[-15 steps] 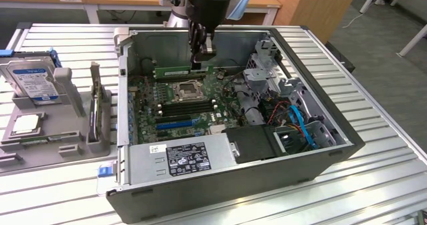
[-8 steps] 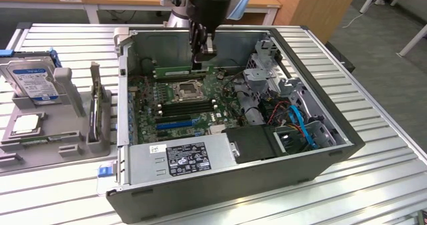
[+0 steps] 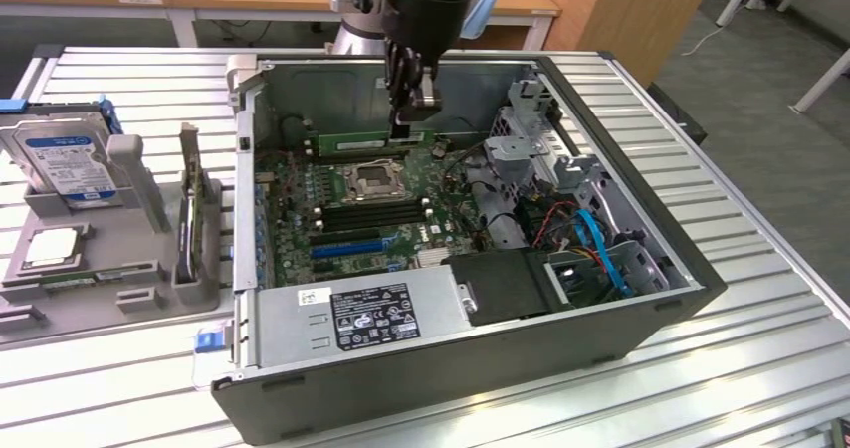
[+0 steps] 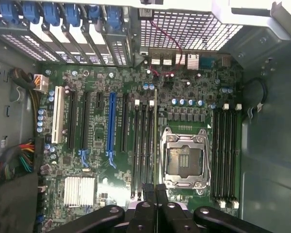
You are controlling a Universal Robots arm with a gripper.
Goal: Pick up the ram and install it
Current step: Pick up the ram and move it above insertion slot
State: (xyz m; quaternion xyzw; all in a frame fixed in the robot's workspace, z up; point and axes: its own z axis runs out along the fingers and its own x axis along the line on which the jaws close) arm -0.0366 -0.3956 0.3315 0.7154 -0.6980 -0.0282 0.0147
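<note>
The ram (image 3: 373, 146) is a long green stick held on edge in my gripper above the motherboard, just behind the empty CPU socket (image 3: 372, 179), inside the open computer case. In the wrist view the ram (image 4: 155, 141) appears edge-on as a thin line beside the black memory slots. My gripper (image 3: 405, 129) reaches down into the case and is shut, with its tips gripping the ram's top edge near one end. From the wrist, the gripper (image 4: 155, 188) shows its two black fingers closed on that thin line.
The case's drive cage (image 3: 531, 159) and its cables stand at the exterior view's right of the gripper, and the power supply (image 3: 365, 314) lies at the front. Outside the case, a grey tray (image 3: 146, 299) holds a hard drive (image 3: 67, 164) and a silver processor chip (image 3: 51, 247).
</note>
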